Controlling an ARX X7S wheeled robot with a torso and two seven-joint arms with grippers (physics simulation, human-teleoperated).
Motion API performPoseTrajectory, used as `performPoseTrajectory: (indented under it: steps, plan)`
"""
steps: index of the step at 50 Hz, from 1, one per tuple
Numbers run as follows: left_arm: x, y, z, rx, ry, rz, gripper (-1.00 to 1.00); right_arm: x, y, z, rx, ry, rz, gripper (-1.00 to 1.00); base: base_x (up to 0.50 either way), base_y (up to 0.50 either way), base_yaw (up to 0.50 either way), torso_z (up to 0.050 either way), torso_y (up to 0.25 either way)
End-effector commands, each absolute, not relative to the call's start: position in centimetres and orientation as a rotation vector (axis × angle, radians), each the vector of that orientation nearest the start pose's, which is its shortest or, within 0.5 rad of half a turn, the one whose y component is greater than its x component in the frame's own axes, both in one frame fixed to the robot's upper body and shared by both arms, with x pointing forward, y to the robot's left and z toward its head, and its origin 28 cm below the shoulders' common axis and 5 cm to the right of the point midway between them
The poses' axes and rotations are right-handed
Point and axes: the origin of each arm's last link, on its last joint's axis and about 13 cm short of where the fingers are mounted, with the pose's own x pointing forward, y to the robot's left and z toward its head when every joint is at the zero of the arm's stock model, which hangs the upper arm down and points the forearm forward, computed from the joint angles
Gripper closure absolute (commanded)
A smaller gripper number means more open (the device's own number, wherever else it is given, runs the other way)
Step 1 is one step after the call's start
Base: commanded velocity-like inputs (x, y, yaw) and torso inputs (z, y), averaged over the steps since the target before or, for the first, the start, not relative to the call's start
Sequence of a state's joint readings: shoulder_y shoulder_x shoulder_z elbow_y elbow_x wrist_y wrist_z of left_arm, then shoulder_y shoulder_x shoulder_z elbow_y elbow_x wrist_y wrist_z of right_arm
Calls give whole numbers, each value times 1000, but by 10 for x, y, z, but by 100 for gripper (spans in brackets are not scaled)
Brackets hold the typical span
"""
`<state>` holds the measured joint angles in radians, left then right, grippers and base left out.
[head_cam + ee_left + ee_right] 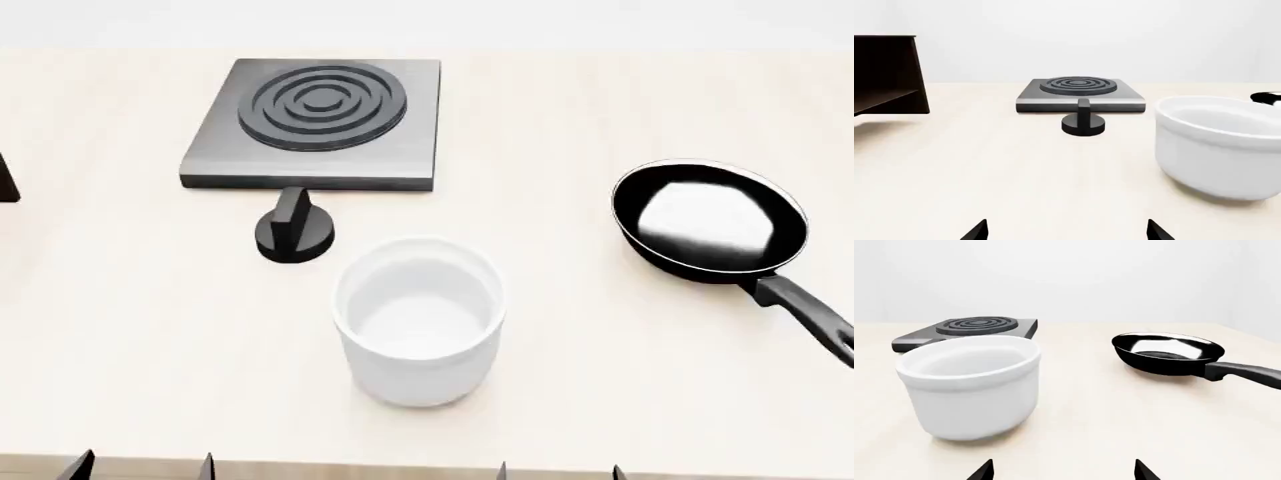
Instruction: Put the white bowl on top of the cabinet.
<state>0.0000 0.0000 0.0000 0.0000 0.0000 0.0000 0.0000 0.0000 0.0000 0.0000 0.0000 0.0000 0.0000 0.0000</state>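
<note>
The white bowl (420,318) stands upright and empty on the pale table, near its front middle. It also shows in the left wrist view (1219,145) and in the right wrist view (971,385). The dark brown cabinet (886,75) shows in the left wrist view with its inner shelf; in the head view only a sliver (6,180) shows at the left edge. My left gripper (142,466) is open and empty at the table's front edge, left of the bowl. My right gripper (561,471) is open and empty, in front of the bowl and to its right.
A grey square stove plate with rings (320,122) sits at the back, with a black knob (295,236) in front of it, just behind and left of the bowl. A black frying pan (711,222) lies at the right, handle pointing to the front right.
</note>
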Motion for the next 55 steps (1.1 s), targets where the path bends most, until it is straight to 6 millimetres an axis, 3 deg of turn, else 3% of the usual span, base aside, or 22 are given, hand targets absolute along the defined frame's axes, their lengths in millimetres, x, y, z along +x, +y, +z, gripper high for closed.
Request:
performPoseTrajectory:
  steps: [1,36,40,47,55]
  plan:
    - [210,205,13,14,0,8,-100,209,-96,13,-11,-4,0,-100,0,0,0,0,0]
    - [210,207,13,-9,-1,60,-100,211,-97,13,-19,15,-17,-100,0,0,0,0,0]
    - [204,220,16,-155,-51,213,-100,211,-97,13,-17,12,-17,-100,0,0,0,0,0]
    - [193,235,16,-240,-87,420,-100,210,-98,13,-18,7,-13,-100,0,0,0,0,0]
    - [162,258,6,-313,-55,897,-100,209,-98,14,2,8,-19,-100,0,0,0,0,0]
